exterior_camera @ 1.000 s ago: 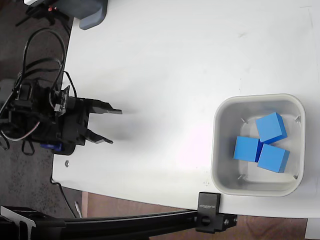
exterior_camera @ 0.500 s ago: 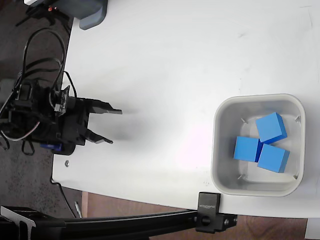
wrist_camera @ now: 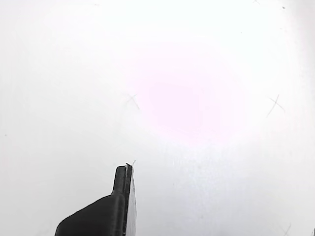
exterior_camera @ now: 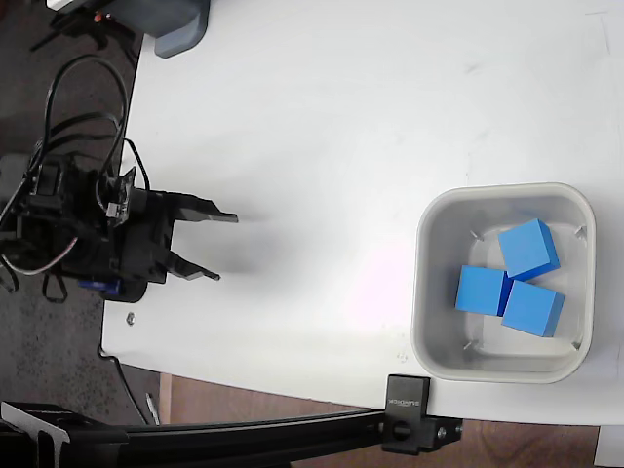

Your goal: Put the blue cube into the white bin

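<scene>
**Jaws spread and empty at the table's left edge**

Jaws of the gripper (exterior_camera: 222, 248) stand wide apart, holding nothing, over the white table (exterior_camera: 322, 127) at its left side in the fixed view. Well apart, at the right, the white bin (exterior_camera: 425, 292) holds three blue cubes (exterior_camera: 529, 249), clustered and touching. One dark finger (wrist_camera: 106, 214) shows in the wrist view above bare table surface.

1. White table (exterior_camera: 370, 107), matte, faintly scuffed.
2. Grey-blue object (exterior_camera: 180, 24), cut off at top left edge.
3. Black bar with clamp block (exterior_camera: 408, 427), lay along lower table edge.
4. Dark floor (exterior_camera: 39, 390) beyond left edge.
</scene>
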